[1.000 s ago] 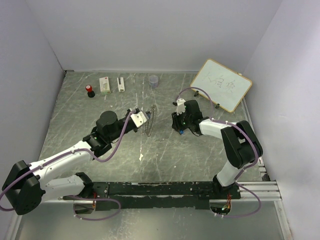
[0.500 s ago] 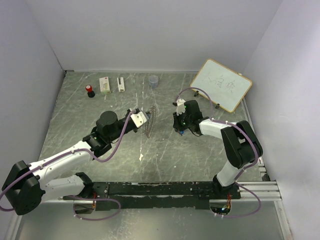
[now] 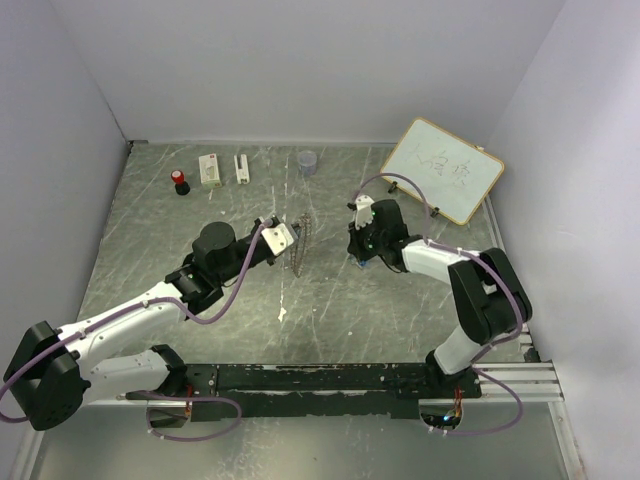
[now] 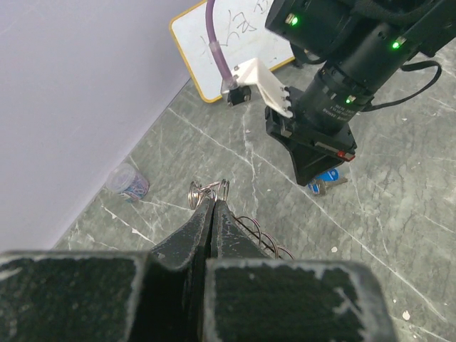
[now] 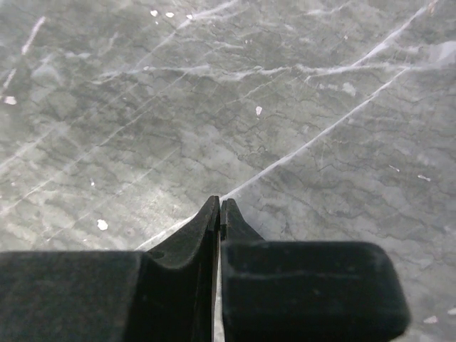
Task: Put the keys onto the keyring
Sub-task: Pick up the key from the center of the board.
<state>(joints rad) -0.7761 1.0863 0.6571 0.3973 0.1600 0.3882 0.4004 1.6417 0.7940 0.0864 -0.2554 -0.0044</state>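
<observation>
My left gripper (image 3: 290, 240) is shut on the keyring (image 3: 300, 243) and holds it upright above the table's middle. In the left wrist view the fingertips (image 4: 214, 201) pinch the ring's small loops (image 4: 209, 189), and wire coils (image 4: 263, 241) show beside the fingers. My right gripper (image 3: 362, 257) is shut and points down to the right of the ring. The blue-headed key (image 4: 326, 177) sits right at its tips (image 4: 313, 171) and seems pinched there. The right wrist view shows shut jaws (image 5: 220, 204) over bare table, with the key hidden. The grey keys show beside the blue head.
A whiteboard (image 3: 441, 169) leans at the back right. A small grey cup (image 3: 307, 161) stands at the back, also in the left wrist view (image 4: 128, 182). A red-capped item (image 3: 180, 182) and two white blocks (image 3: 210, 169) sit at the back left. Walls close three sides.
My right gripper has closed. The left gripper and the keyring have stayed put.
</observation>
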